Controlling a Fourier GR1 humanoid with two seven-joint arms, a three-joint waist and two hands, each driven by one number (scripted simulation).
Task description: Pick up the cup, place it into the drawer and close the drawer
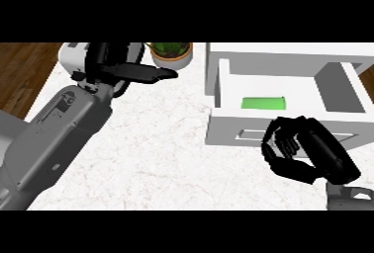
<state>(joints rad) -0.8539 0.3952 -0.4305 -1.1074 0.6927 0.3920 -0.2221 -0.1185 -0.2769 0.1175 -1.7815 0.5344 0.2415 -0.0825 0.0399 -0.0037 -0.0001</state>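
Observation:
The white drawer [226, 89] stands pulled out at the right of the counter. A green cup [263, 103] lies inside it near the front wall. My right hand [303, 150] hovers just in front of the drawer's front panel [234, 126], beside its handle, with its fingers curled and nothing in them. It hides part of the panel's right side. My left hand [128, 71] is at the counter's far left, fingers straight and pointing right toward a potted plant, holding nothing.
A potted plant [171, 53] stands at the back of the counter, left of the drawer. The white marble counter [161, 148] ends at the left, where wooden floor [22, 74] shows. My left forearm [58, 128] crosses the left side.

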